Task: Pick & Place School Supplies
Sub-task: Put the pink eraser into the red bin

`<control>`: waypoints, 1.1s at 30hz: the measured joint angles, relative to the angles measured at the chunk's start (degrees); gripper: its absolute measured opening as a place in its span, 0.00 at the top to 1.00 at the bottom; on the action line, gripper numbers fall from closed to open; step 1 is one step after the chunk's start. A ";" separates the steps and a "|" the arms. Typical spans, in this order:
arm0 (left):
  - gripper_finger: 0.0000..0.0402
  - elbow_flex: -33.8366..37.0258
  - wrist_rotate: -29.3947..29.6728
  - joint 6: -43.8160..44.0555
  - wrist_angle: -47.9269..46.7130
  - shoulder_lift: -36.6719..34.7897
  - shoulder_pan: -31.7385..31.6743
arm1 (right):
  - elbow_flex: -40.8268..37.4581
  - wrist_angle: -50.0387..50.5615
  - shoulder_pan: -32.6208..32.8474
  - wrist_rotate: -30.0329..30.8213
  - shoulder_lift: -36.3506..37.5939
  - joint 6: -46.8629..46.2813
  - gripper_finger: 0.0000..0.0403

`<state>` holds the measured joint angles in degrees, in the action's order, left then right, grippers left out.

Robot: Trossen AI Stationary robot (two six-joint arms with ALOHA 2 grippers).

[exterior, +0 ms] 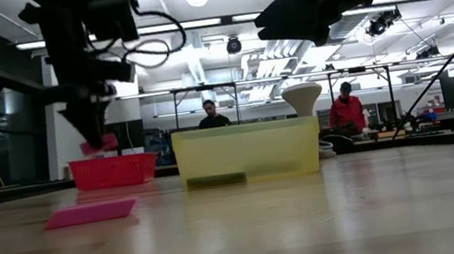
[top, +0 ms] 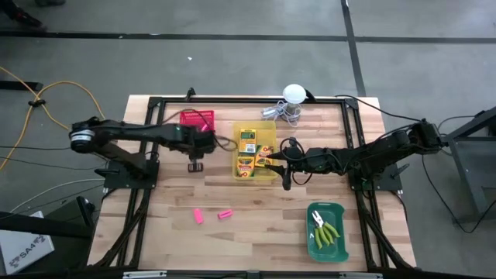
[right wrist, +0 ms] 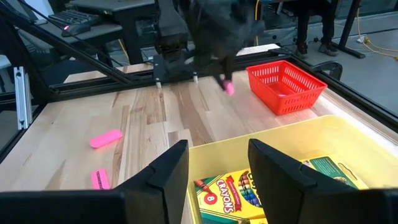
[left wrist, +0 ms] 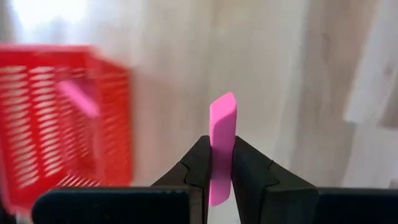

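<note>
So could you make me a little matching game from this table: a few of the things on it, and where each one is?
Things:
1. crayon boxes
2. pink eraser
3. green-handled tools
4. two more erasers

Places:
A. in the green bin
B. bare tabletop
C. in the yellow bin
D. pinched by the left gripper, near the red basket

Pairs: 1-C, 2-D, 3-A, 4-B

Readable print on the crayon boxes

"CRAYONS" and an "8" on the yellow-and-green crayon box (right wrist: 231, 190) in the yellow bin (right wrist: 292, 140); other lettering too small to read
</note>
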<state>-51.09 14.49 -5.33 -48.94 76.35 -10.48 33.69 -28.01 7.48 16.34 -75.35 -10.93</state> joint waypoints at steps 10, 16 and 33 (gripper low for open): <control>0.91 0.02 0.59 3.86 2.86 -8.54 -15.57 | 0.00 0.00 -0.01 0.00 0.00 0.00 0.61; 0.91 0.03 -5.36 3.70 6.12 -6.91 -28.52 | 0.00 -0.01 -0.01 0.00 0.00 -0.01 0.61; 0.91 0.04 -11.18 6.91 8.21 3.91 -37.45 | 0.00 0.00 -0.01 0.00 0.00 0.01 0.61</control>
<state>-51.05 3.31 1.58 -40.74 80.26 -47.93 33.69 -28.01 7.46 16.34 -75.35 -10.92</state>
